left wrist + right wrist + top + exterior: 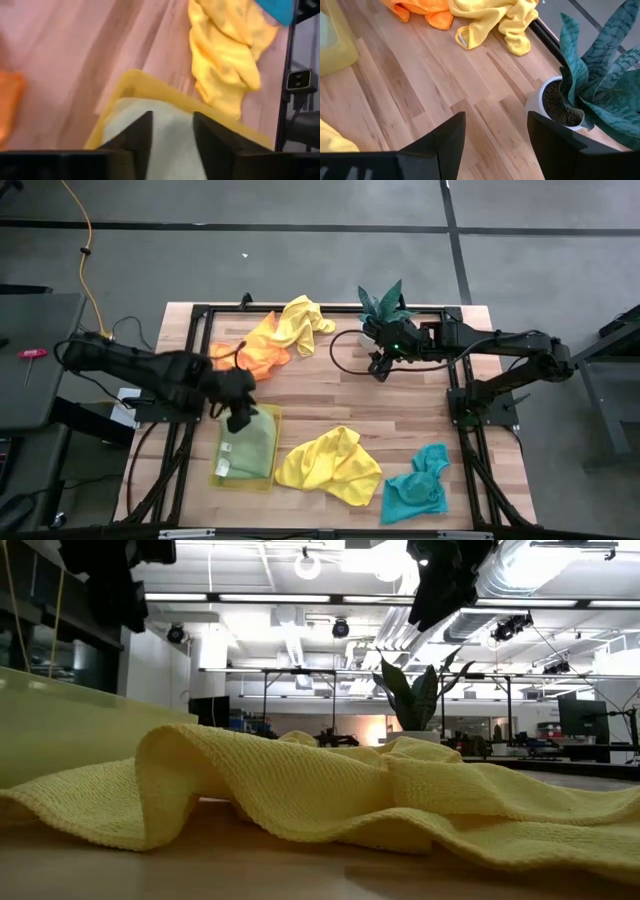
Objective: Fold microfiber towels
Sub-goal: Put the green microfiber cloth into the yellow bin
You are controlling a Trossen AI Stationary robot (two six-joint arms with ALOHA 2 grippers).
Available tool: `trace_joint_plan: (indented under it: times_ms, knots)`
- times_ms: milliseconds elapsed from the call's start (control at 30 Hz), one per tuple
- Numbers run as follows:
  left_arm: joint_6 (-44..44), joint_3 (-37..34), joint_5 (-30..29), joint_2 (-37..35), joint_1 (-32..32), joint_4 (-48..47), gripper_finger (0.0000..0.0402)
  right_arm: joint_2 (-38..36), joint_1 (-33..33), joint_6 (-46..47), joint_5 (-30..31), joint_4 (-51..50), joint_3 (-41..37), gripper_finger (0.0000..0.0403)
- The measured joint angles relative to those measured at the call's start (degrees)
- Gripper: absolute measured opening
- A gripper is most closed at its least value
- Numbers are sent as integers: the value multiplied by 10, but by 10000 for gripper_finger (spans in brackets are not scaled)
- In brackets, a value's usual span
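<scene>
Already folded, the pale green towel (250, 444) lies flat inside the translucent yellow tray (216, 473), which sits at about eight o'clock on the wooden table (330, 395) in the high view. Directly over the tray's far edge hangs the left gripper (238, 417); in the left wrist view its two dark fingers (141, 136) stand a little apart with the pale cloth showing in the gap, and nothing is pinched between them (the towel lies below, not in the grip).

Just beside the tray, at roughly six o'clock, a crumpled yellow towel (330, 464) is spread on the boards; it also fills the foreground of the low view (330, 795). Next to it, near five o'clock, the teal towel (418, 485) sits bunched in a heap. Across the table, at about eleven o'clock, the orange towel (252, 352) and the second yellow towel (300, 323) lie rumpled and touching each other against the far frame rail.

The right gripper (380, 367) hovers over bare wood near one o'clock, its fingers (447, 135) partly open and empty. Just behind it stands the potted plant (385, 308), its white pot and mottled green leaves close in the right wrist view (559, 102).
</scene>
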Motion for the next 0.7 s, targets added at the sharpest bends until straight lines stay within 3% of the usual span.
trace_joint_plan:
  times_ms: [167, 300, 433, 700]
  knots:
    - [-71, -88, -62, 5, -88, 45, 13, 0, 0, 5, 0, 0, 0, 206]
    - [-128, -140, -128, 9, -139, 56, 11, 0, 0, 17, 5, 0, 0, 206]
    - [-128, -164, -170, 9, -144, 60, 3, 0, 0, 19, 8, 1, 0, 206]
    - [-49, -223, -126, 9, -101, 147, 0, 0, 0, 31, 9, 2, 0, 206]
